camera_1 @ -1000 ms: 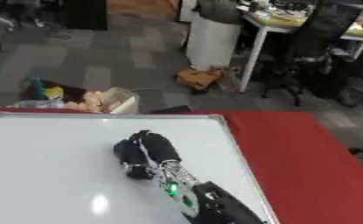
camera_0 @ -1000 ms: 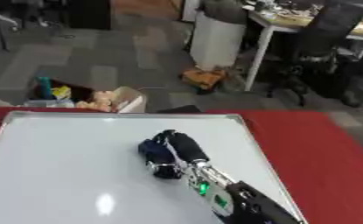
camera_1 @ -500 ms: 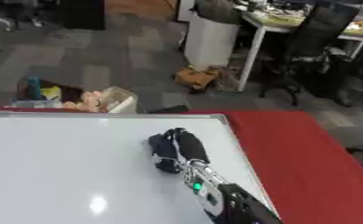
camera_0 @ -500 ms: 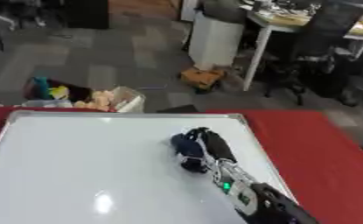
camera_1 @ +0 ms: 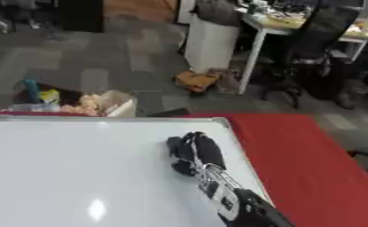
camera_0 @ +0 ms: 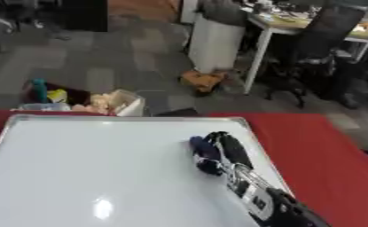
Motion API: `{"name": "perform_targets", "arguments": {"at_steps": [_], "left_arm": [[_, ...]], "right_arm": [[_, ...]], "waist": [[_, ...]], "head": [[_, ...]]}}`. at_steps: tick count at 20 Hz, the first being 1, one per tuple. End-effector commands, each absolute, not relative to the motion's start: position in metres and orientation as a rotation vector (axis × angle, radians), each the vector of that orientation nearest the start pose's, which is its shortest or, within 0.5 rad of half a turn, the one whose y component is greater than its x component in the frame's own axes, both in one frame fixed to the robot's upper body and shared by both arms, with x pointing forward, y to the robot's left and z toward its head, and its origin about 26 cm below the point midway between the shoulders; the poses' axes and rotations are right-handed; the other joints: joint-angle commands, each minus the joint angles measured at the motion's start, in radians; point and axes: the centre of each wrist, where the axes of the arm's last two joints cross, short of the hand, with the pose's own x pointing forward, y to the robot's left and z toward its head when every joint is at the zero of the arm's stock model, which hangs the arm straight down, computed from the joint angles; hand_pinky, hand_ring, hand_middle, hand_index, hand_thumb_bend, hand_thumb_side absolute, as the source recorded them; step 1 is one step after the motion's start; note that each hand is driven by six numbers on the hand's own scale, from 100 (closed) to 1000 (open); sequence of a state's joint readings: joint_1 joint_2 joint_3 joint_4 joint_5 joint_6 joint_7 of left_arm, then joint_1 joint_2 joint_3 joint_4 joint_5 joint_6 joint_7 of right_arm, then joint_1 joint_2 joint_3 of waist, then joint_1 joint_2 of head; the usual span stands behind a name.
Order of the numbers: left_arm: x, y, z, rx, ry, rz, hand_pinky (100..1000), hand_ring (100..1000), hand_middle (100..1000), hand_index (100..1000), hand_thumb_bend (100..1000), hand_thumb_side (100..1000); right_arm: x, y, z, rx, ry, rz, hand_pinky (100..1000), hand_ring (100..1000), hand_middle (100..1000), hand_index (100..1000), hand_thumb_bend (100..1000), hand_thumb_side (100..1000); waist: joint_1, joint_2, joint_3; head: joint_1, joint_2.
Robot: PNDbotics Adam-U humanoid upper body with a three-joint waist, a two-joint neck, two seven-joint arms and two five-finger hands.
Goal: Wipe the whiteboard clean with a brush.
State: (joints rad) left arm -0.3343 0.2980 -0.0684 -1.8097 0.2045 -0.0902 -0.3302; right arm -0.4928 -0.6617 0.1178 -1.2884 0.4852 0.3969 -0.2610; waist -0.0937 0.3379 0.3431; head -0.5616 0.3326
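Office or lab workspace. Floor was grey carpet tile (camera_0: pixel 78 66). Far right stood a white-legged desk (camera_0: pixel 273 31) cluttered with small items, with black wheeled office chairs (camera_0: pixel 315 57) beside it. A white cylindrical bin (camera_0: pixel 214 42) stood left of the desk, a brown cardboard box (camera_0: pixel 202 80) on the floor near it. Near left, an open box of mixed clutter (camera_0: pixel 74 99) sat just beyond the red-topped table (camera_0: pixel 326 146).

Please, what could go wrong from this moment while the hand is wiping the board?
1. The right hand, curled on a dark blue brush, works close to the whiteboard's right rim; a stroke outward might catch the frame or run onto the red table.
2. The board lies unclamped, so pushing might shift it.
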Motion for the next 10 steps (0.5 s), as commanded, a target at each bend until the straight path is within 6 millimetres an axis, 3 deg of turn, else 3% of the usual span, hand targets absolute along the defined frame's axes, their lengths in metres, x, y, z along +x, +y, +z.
{"name": "perform_targets", "arguments": {"at_steps": [1,10], "left_arm": [[0.329,0.250,0.168,-0.298,-2.145,-0.636,436,527,573,843,731,529],[0.329,0.247,0.167,-0.318,-2.139,-0.642,436,526,574,844,730,528]], "right_arm": [[0.387,-0.371,0.120,-1.221,-1.279,0.574,608,676,605,717,100,358],[0.403,-0.331,0.134,-1.156,-1.384,0.706,610,679,604,719,100,364]], "waist": [[0.010,-0.008,0.004],[0.004,-0.021,0.013]], "head": [[-0.005,-0.010],[-0.020,-0.007]]}}
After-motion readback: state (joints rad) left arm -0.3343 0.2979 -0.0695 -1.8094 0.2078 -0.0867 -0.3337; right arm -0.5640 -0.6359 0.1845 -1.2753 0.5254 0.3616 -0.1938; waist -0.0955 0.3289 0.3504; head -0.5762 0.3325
